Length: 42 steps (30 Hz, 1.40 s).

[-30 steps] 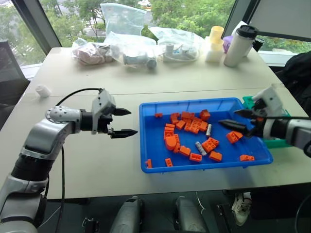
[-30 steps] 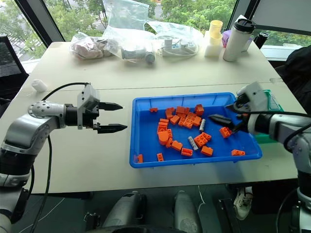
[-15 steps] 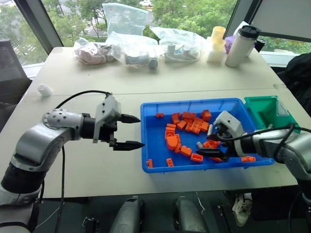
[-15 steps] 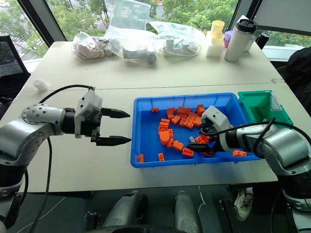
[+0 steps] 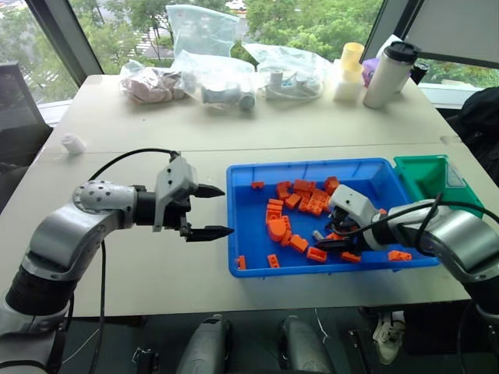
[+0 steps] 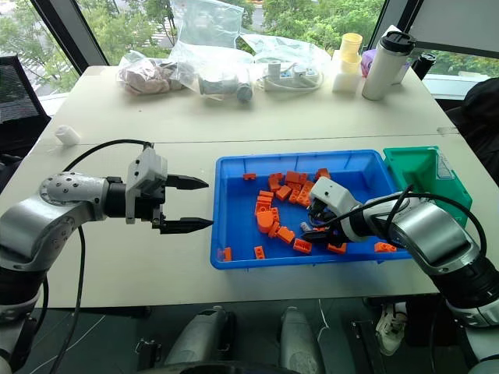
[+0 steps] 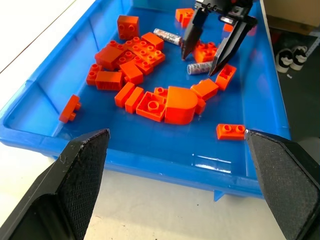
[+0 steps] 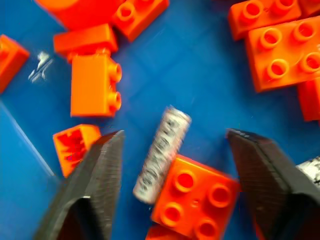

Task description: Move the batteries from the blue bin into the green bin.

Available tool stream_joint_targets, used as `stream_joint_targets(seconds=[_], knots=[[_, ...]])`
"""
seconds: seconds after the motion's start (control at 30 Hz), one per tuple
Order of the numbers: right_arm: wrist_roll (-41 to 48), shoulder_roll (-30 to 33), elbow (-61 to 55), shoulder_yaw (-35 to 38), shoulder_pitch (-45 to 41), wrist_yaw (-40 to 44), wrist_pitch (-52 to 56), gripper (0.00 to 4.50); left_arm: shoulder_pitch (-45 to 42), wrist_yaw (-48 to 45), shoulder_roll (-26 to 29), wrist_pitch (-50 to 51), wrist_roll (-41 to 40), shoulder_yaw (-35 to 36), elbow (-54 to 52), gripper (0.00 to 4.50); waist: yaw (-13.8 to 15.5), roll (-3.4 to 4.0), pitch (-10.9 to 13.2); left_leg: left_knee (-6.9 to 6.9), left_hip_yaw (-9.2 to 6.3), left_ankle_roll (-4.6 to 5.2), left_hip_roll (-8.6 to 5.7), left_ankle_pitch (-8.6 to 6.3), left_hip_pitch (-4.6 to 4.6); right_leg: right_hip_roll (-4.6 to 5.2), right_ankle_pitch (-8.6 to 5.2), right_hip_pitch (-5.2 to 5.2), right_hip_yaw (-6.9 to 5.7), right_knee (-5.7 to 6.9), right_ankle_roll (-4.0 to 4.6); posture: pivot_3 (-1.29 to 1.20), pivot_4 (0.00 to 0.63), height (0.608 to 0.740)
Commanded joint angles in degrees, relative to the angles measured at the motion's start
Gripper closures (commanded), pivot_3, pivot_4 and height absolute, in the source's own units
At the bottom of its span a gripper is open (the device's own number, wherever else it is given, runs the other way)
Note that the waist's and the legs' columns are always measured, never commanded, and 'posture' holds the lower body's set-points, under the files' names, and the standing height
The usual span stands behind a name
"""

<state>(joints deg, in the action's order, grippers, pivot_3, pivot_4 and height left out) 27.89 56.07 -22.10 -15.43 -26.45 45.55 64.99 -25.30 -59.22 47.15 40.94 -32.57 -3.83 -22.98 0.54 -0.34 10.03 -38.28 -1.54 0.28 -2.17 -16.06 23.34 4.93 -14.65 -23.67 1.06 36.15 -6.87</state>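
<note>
Battery [image 8: 162, 153] between spread right end effector [image 7: 212, 47] fingers, plain at the wrist, tiny from the head.

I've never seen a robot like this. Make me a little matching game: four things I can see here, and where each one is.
Things:
1. green bin
2. right end effector
3. left end effector
4. white tumbler

Places:
A. far side of the table
B. over the table, beside the blue bin
C. straddling a battery in the blue bin
D. against the blue bin's right end

Pairs: 1-D, 2-C, 3-B, 4-A
</note>
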Motion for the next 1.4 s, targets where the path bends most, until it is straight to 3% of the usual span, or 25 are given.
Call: stream_joint_targets(seconds=[0.03, 0.1, 0.13, 0.33, 0.5, 0.63, 0.87, 1.1, 1.13, 1.17, 1.33, 1.4], knots=[[-2.06, -0.27, -0.44, -1.68, -0.56, 0.30, -0.95, 3.41, -0.87, 0.39, -0.23, -0.96, 0.74, -0.36, -1.48, 0.00, 0.00, 0.00, 0.00, 0.00, 0.00, 0.00, 0.00, 0.00, 0.00, -0.01, 0.00, 0.01, 0.00, 0.00, 0.00, 0.00, 0.150, 0.740], [-3.16, -0.75, 0.22, -2.07, -1.01, 0.02, -1.39, 4.45, -1.08, 0.38, -0.44, -0.93, 0.87, -0.46, -1.44, 0.00, 0.00, 0.00, 0.00, 0.00, 0.00, 0.00, 0.00, 0.00, -0.01, -0.01, 0.00, 0.00, 0.00, 0.00, 0.00, 0.00, 0.150, 0.740], [-3.41, -1.14, 0.49, -2.05, -1.30, -0.06, -1.38, 4.49, -1.15, 0.35, -0.53, -0.91, 0.93, -0.47, -1.43, 0.00, 0.00, 0.00, 0.00, 0.00, 0.00, 0.00, 0.00, 0.00, -0.01, -0.02, 0.00, 0.00, 0.00, 0.00, 0.00, 0.00, 0.150, 0.740], [-3.16, -2.55, 0.98, 1.11, -2.21, 0.57, -2.09, 4.49, -1.49, -0.07, -0.97, -0.64, 0.63, -0.81, -1.53, 0.00, 0.02, 0.00, 0.00, 0.00, 0.00, 0.00, 0.00, 0.00, -0.01, -0.01, 0.00, 0.00, 0.00, 0.00, 0.00, 0.00, 0.150, 0.740], [1.36, -7.78, 8.28, 21.12, -5.09, -5.38, 0.44, 4.49, -4.39, 1.61, -4.55, -0.99, -0.97, 0.63, 0.88, 0.00, 0.29, 0.00, 0.01, -0.03, -0.02, 0.00, -0.02, 0.00, 0.01, 0.00, 0.00, 0.04, -0.01, 0.00, 0.00, 0.00, 0.150, 0.740], [-0.94, -9.71, 14.33, 34.17, -6.56, -12.57, -6.39, 4.49, -9.65, 5.29, -11.77, -6.48, 2.67, -0.54, 9.03, 0.00, 0.46, -0.01, -0.01, -0.03, -0.06, -0.01, -0.08, 0.01, 0.01, 0.04, 0.01, 0.05, -0.05, 0.00, 0.00, 0.00, 0.150, 0.740], [-8.76, -7.10, 21.03, 39.92, -2.72, -23.38, -8.19, 4.49, -16.79, 2.52, -22.23, -14.71, 7.07, -6.86, 18.45, 0.00, -0.03, 0.01, -0.01, -0.03, 0.09, -0.01, -0.09, 0.02, 0.02, 0.04, 0.01, 0.01, 0.00, 0.00, -0.01, 0.00, 0.150, 0.740], [-10.45, -8.13, 23.63, 40.03, -2.45, -27.44, -8.49, 4.49, -19.58, 0.35, -25.81, -18.51, 10.80, -10.21, 22.32, 0.00, -1.30, 0.12, -0.07, 0.01, 0.14, -0.04, 0.01, 0.04, -0.03, -0.08, 0.01, -0.05, 0.10, 0.12, -0.02, 0.00, 0.150, 0.740], [-10.48, -8.17, 23.78, 40.07, -2.38, -27.67, -8.44, 3.48, -19.64, 0.16, -25.97, -18.73, 11.08, -10.38, 22.59, 0.00, -1.29, 0.13, -0.08, 0.01, 0.15, -0.04, 0.01, 0.04, -0.03, -0.08, 0.01, -0.05, 0.12, 0.12, -0.02, 0.00, 0.150, 0.740], [-10.61, -8.13, 23.99, 40.05, -2.32, -27.98, -8.40, 3.13, -19.66, 0.00, -26.11, -18.89, 11.37, -10.54, 22.80, 0.00, -1.23, 0.13, -0.08, 0.01, 0.14, -0.04, 0.01, 0.04, -0.03, -0.09, 0.01, -0.05, 0.12, 0.12, -0.02, 0.00, 0.150, 0.740], [-10.93, -7.78, 24.41, 39.60, -2.62, -28.37, -8.87, 0.52, -18.93, -0.47, -26.26, -19.10, 12.37, -10.83, 22.46, 0.00, -1.18, 0.13, -0.08, 0.00, 0.13, -0.04, 0.02, 0.04, -0.03, -0.10, 0.01, -0.04, 0.12, 0.12, -0.02, 0.00, 0.150, 0.740], [-10.66, -7.59, 24.11, 39.32, -3.18, -27.96, -8.99, 0.02, -18.55, -0.70, -25.99, -18.87, 12.48, -10.57, 22.03, 0.00, -1.13, 0.13, -0.08, 0.00, 0.13, -0.04, 0.02, 0.04, -0.02, -0.10, 0.01, -0.04, 0.12, 0.12, -0.02, 0.00, 0.150, 0.740]])
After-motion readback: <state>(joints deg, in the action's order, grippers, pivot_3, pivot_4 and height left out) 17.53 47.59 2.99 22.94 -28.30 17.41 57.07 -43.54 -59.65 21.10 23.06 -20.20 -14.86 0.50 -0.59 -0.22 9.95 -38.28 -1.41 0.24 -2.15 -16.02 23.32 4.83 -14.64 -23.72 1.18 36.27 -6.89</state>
